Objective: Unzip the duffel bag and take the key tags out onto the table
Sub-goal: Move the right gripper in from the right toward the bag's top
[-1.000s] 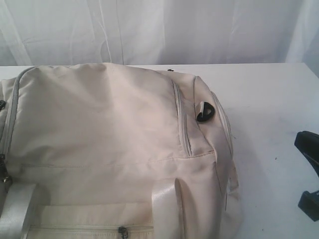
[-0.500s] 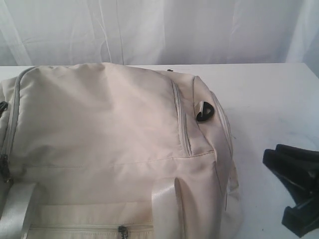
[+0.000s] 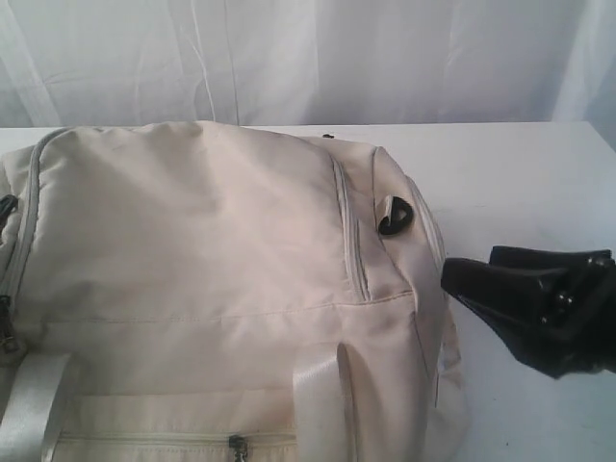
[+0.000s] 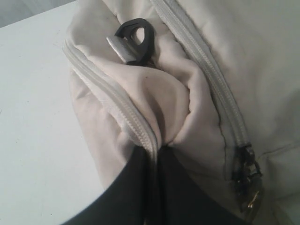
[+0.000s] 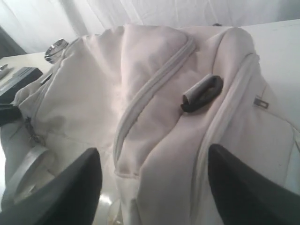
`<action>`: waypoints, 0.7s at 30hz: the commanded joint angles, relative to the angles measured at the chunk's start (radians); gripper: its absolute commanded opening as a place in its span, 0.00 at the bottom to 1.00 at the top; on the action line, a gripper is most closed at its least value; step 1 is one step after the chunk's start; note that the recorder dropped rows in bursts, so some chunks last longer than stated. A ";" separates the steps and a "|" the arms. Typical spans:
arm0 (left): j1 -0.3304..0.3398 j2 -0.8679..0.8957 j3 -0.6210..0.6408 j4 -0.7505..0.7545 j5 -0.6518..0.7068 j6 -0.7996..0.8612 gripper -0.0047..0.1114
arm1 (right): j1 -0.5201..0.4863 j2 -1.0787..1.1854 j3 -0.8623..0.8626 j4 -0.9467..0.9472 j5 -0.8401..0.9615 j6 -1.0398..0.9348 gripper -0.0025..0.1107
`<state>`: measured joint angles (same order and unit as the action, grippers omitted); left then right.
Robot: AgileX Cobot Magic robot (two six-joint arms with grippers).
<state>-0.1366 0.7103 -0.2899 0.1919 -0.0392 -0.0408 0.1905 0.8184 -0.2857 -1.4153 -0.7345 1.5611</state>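
Observation:
The cream duffel bag lies zipped on the white table, its black D-ring at the right end. In the left wrist view my left gripper is shut on a fold of the bag's end along a cream zipper; two metal zipper pulls hang beside it. My right gripper is at the bag's right end. In its wrist view it stands open, the bag's end between its fingers. The key tags are hidden.
A pale webbing handle and a front pocket zipper pull lie at the bag's near side. Past the bag's far end, the right wrist view shows a metal ring-shaped object and a flat black item. White curtain behind the table.
My right gripper has moved left from the frame's right edge up to the bag's right end. The bag has hardly moved.

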 commanded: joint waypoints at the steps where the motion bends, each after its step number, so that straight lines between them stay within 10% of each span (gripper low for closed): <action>1: -0.005 0.001 -0.002 -0.001 -0.019 -0.004 0.04 | 0.001 0.147 -0.080 -0.005 -0.120 -0.058 0.56; 13: -0.005 0.001 -0.002 -0.001 -0.019 -0.009 0.04 | 0.231 0.473 -0.199 -0.057 0.035 -0.181 0.50; 21: -0.005 -0.001 -0.002 -0.001 -0.019 -0.006 0.04 | 0.257 0.526 -0.248 -0.062 0.156 -0.231 0.02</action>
<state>-0.1366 0.7103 -0.2899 0.1919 -0.0543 -0.0426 0.4441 1.3430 -0.5246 -1.4698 -0.6313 1.3440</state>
